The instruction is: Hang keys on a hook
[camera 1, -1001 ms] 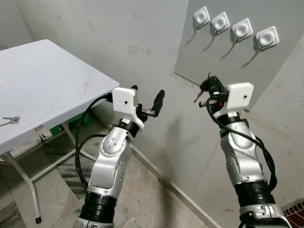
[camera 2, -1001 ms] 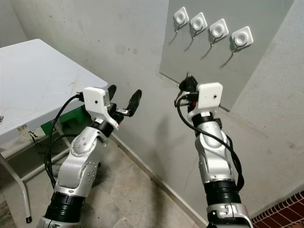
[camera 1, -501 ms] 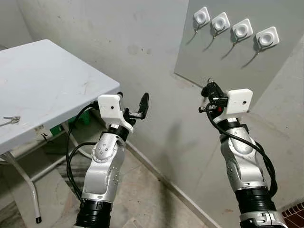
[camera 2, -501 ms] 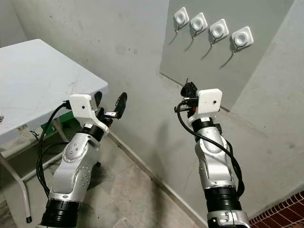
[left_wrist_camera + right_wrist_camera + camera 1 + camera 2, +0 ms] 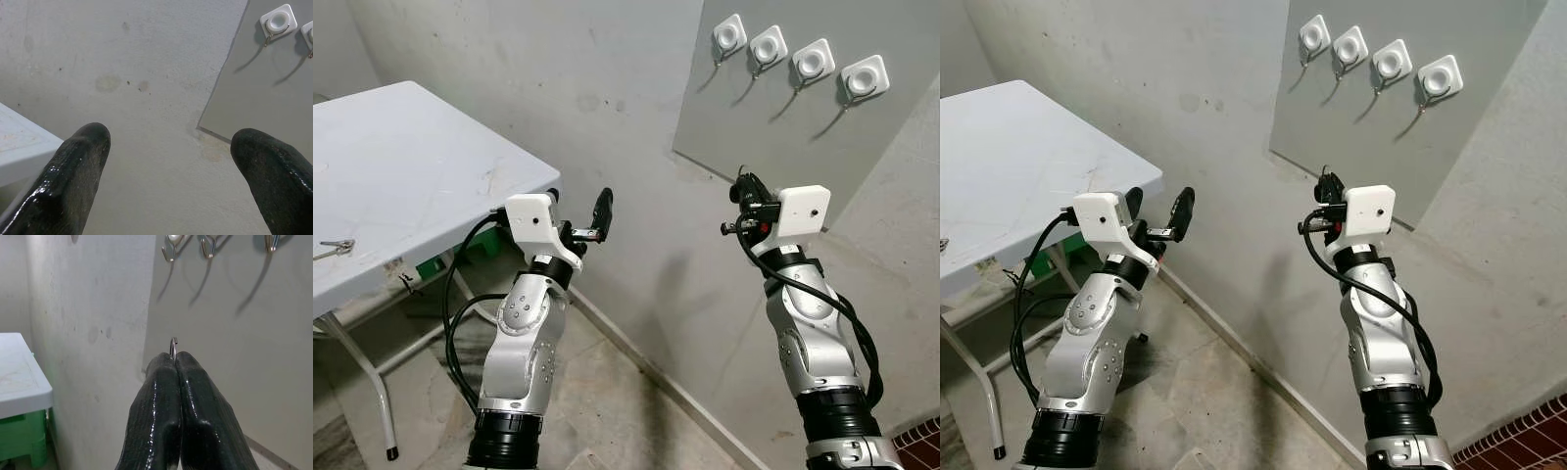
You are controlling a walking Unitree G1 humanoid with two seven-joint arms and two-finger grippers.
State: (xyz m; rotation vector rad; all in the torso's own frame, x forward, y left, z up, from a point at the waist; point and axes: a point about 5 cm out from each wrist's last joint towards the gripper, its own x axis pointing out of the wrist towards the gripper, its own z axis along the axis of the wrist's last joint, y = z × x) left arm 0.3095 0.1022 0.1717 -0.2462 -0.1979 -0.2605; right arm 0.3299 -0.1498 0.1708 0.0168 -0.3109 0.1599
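1. The right pincer (image 5: 175, 363) is squeezed tight on the key ring (image 5: 172, 347). The thin metal loop pokes out just past the fingertips, in front of the grey board (image 5: 783, 137) on the wall.

2. The keys (image 5: 732, 227) hang by the pincer, low under the four white hooks (image 5: 811, 61) and well apart from them.

3. The keys look small, light and hard. The metal is likely slippery, so a tight squeeze on the ring seems the right hold (the bare part of the loop is what must slip over a hook).

4. The ring is thin and stiff, and each hook has only a little bent wire. My guess is that the loop must be lined up with care, or it will bump the hook and slide off.

5. The left pincer (image 5: 576, 211) is spread wide and holds nothing. It is raised near the corner of the white counter (image 5: 431, 176).

6. Another small bunch of keys (image 5: 335, 248) lies on the counter, near its edge.

7. For boxes, I see one green thing (image 5: 22, 440) under the counter. It may be a crate, but I cannot tell what is inside it.
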